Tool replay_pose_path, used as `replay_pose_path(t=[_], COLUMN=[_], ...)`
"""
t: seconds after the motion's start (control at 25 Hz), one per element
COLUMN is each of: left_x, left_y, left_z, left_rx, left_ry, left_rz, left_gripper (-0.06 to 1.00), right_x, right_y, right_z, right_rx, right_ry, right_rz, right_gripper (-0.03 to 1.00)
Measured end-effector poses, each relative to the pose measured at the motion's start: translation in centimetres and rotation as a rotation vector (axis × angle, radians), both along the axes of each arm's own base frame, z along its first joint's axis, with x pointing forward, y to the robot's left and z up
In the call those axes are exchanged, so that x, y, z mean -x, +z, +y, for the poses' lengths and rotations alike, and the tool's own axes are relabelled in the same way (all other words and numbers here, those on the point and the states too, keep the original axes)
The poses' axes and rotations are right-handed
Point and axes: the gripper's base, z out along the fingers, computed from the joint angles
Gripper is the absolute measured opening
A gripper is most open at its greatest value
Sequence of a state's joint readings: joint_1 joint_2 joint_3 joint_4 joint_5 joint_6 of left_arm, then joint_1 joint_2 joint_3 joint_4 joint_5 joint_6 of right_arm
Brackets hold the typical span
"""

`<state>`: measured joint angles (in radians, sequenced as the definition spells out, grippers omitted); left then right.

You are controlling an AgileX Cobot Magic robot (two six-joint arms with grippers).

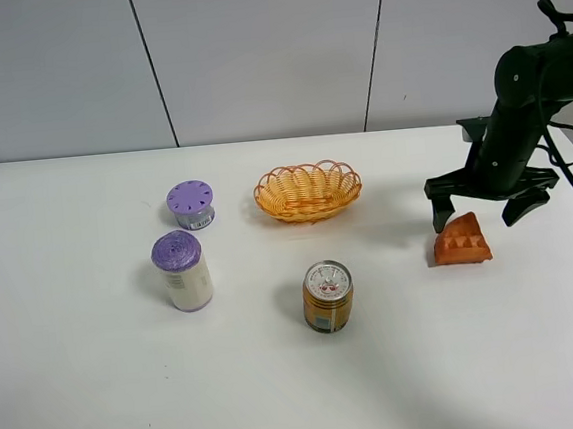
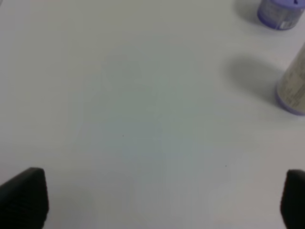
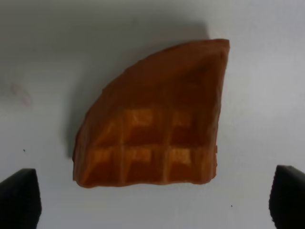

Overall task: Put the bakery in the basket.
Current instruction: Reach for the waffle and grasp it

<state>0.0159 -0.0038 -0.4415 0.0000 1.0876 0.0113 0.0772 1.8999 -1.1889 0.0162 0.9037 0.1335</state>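
Right end effector (image 1: 475,210) spread wide above the bakery (image 1: 462,242).
Your jaws straddle it, lined up for the grab; basket (image 1: 308,192) sits left.

The right gripper (image 1: 478,220) hovers just above the waffle (image 1: 462,242), jaws spread wide. The basket (image 1: 267,192) sits well apart on the table (image 1: 91,392), with a can (image 1: 328,297) nearer the camera and two purple-lidded jars (image 1: 191,205) (image 1: 182,272) beyond.
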Motion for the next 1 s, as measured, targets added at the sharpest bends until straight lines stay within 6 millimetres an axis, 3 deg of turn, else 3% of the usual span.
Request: replay_pose_path(t=[0.72,1.0], left_x=[0.0,0.0], left_y=[0.0,0.0], left_z=[0.0,0.0], left_rx=[0.0,0.0], left_ry=[0.0,0.0], left_rz=[0.0,0.0], left_gripper=[0.99,0.99], right_x=[-0.06,-0.41], right_y=[-0.07,-0.95], right_z=[0.28,0.28], right_rx=[-0.031,-0.029], right_ry=[-0.023,-0.022], right_rz=[-0.002,-0.007], right_gripper=[0.95,0.99])
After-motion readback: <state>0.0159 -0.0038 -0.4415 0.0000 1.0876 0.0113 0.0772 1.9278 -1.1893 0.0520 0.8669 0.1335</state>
